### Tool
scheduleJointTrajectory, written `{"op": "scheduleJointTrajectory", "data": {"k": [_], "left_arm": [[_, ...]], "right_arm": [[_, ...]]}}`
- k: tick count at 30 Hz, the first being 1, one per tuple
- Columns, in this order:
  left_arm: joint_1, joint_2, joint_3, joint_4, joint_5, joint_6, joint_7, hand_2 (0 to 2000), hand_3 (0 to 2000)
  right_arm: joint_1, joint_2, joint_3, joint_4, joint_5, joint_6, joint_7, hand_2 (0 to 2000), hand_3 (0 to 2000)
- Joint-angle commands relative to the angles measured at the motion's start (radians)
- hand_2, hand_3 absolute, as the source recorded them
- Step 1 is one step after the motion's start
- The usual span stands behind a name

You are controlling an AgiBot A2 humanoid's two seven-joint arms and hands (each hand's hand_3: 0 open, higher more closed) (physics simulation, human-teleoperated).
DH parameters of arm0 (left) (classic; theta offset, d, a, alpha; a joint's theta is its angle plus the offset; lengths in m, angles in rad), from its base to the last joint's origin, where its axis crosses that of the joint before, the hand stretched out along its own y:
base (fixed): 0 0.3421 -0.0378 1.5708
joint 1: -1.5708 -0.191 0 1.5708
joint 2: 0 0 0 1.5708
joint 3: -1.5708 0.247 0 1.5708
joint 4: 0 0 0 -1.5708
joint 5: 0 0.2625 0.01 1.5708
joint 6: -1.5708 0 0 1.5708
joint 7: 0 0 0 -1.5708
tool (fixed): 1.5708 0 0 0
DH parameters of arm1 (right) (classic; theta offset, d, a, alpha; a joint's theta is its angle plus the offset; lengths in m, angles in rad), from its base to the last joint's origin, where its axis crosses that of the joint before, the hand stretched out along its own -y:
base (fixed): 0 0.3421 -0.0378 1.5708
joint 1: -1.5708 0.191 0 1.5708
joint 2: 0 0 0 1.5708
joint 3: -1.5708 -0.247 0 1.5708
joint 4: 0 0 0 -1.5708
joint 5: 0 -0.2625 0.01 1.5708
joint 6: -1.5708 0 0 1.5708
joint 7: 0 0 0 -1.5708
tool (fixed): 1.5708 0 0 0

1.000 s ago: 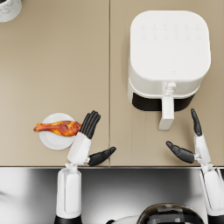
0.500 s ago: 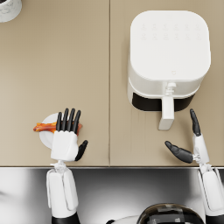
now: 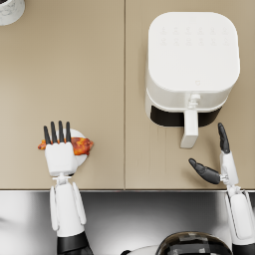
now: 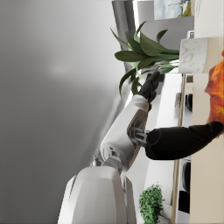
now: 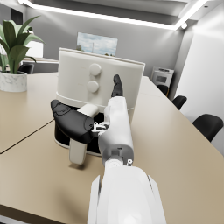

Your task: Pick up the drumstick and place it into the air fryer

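Head view: the drumstick [image 3: 79, 145] is seen on its plate [image 3: 80, 158] on the tabletop [image 3: 99, 74], covered by the left hand [image 3: 60, 155] with fingers [image 3: 59, 132] straight and unclosed, while the right hand [image 3: 219, 167] is held spread near the air fryer [image 3: 191, 64], so lifting and placing are judged undone.

Left hand [image 3: 61, 154] flat, fingers straight; right hand [image 3: 219, 164] spread open.

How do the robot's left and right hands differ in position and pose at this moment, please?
The left hand lies over the drumstick on its plate; the right hand is beside the air fryer handle, over bare table. The left's fingers lie slightly apart; the right's are spread. Both are dark.
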Motion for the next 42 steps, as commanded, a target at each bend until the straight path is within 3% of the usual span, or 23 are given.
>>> {"op": "scheduleJointTrajectory", "data": {"k": [1,7,12,21,22,23,27,28,34,37,42], "left_arm": [[0.025,-0.001,0.019,0.051,0.017,0.001,-0.001,0,0],[0.023,0.006,0.070,0.064,0.053,-0.003,-0.001,0,0],[0.079,0.013,0.089,0.194,0.058,-0.004,-0.005,0,0],[0.143,0.015,0.125,0.413,0.059,0.090,-0.042,0,0],[0.152,0.014,0.129,0.432,0.059,0.108,-0.054,1361,327],[0.167,0.013,0.127,0.451,0.060,0.109,-0.062,2000,653],[0.215,0.007,0.148,0.490,0.059,0.215,-0.081,2000,1960],[0.212,0.005,0.152,0.465,0.060,0.254,-0.087,2000,2000],[0.162,0.006,0.150,0.171,0.059,0.269,-0.096,2000,2000],[0.157,0.010,0.148,0.080,0.059,0.339,-0.035,2000,2000],[0.171,0.015,0.146,-0.009,0.058,0.384,0.077,2000,2000]], "right_arm": [[0.016,-0.009,0.004,-0.002,0.000,0.000,0.000,0,0],[0.035,-0.028,0.014,-0.027,0.000,0.000,0.000,0,0],[0.042,-0.040,0.004,-0.025,0.000,0.000,0.000,0,0],[0.036,-0.053,-0.007,-0.012,0.000,0.000,0.000,0,0],[0.040,-0.056,-0.006,-0.008,0.000,0.000,0.000,0,0],[0.040,-0.058,-0.007,-0.008,0.000,0.000,0.000,0,0],[0.033,-0.062,0.006,-0.010,0.000,0.000,0.000,0,0],[0.032,-0.063,0.011,-0.021,0.000,0.000,0.000,0,0],[0.038,-0.075,0.042,-0.143,0.000,0.000,0.000,0,0],[0.040,-0.081,0.048,-0.165,0.000,0.000,0.000,0,0],[0.061,-0.096,0.051,-0.255,0.000,0.000,0.000,0,0]]}}
